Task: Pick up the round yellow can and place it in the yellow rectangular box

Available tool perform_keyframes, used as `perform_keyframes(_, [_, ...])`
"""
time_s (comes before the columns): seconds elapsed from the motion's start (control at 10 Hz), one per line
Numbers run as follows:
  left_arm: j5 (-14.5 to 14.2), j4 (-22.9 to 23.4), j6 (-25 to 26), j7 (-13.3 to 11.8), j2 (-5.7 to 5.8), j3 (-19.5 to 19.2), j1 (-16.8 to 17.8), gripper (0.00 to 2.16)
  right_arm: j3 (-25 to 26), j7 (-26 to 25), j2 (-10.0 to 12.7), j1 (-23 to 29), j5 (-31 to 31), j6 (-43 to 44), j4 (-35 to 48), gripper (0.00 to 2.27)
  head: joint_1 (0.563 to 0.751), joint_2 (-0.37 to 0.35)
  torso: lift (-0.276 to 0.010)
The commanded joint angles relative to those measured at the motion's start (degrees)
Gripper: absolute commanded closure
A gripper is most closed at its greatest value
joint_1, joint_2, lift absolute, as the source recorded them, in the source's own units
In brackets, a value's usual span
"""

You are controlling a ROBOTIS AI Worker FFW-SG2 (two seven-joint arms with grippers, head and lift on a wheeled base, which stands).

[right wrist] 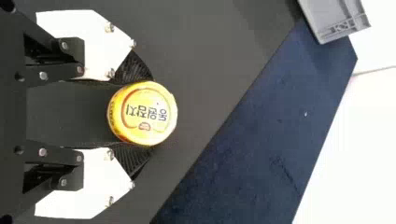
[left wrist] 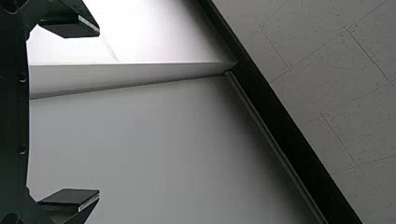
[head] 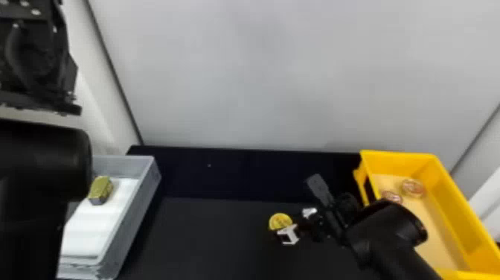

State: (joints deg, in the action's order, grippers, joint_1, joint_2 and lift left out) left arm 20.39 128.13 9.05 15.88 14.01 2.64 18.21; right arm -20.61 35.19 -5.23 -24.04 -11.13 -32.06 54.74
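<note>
The round yellow can [head: 279, 221] is at the middle-right of the black table, held by my right gripper [head: 298, 224]. From the right wrist view, the can [right wrist: 148, 108] sits between the tips of the right gripper [right wrist: 140, 113], a dark pad against each side. Whether it touches the table I cannot tell. At the right stands the yellow rectangular box [head: 452, 193], with the right arm partly in front of it. My left gripper [head: 41, 63] is parked high at the upper left; in the left wrist view the left gripper [left wrist: 69, 113] is wide open and holds nothing.
Two round reddish cans [head: 413, 187] lie inside the yellow box near its far end. A grey bin [head: 139, 201] stands at the left, with a greenish-yellow block [head: 100, 189] on white material in it. Behind the table rises a pale wall [head: 253, 74].
</note>
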Motion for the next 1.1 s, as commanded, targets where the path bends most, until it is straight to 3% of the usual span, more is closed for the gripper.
perform_keyframes(0.0, [0.00,1.24,1.50,-0.14,0.24,-0.89,-1.34,0.07,5.31,3.94,-2.50,9.10,-2.76,-15.77,26.12,0.72,0.663,0.054,-0.010])
perform_keyframes(0.1, [0.00,1.68,2.38,-0.31,0.68,-0.89,-1.51,0.07,7.86,9.13,-2.59,10.77,-8.13,-22.37,35.79,0.72,0.663,0.054,-0.010])
perform_keyframes(0.2, [0.09,2.39,3.43,-0.31,1.21,-1.41,-2.22,0.07,7.51,10.44,-4.35,10.86,-11.21,-30.63,44.76,0.72,0.663,0.054,-0.010])
perform_keyframes(0.3, [0.09,2.47,3.43,-0.31,1.12,-1.50,-2.39,0.07,9.00,20.56,-4.79,10.77,-24.04,-36.79,51.44,0.72,0.663,0.054,-0.010])
perform_keyframes(0.4, [0.09,2.47,3.52,-0.31,1.03,-1.77,-2.66,0.07,10.94,26.54,-5.49,10.50,-32.13,-40.13,55.30,0.72,0.663,0.054,-0.010])
perform_keyframes(0.5, [0.09,2.47,3.52,-0.40,1.12,-1.77,-2.74,0.07,14.45,30.05,-5.58,10.15,-36.35,-41.98,57.33,0.72,0.663,0.054,-0.010])
perform_keyframes(0.8, [0.09,2.56,3.96,-0.75,1.47,-1.68,-2.48,0.07,21.84,30.32,-9.10,10.15,-41.98,-42.86,59.17,0.72,0.663,0.054,-0.010])
perform_keyframes(1.0, [0.09,2.47,4.14,-0.66,1.47,-1.59,-2.39,0.07,29.40,29.17,-10.94,11.30,-42.07,-40.66,57.41,0.72,0.663,0.054,-0.010])
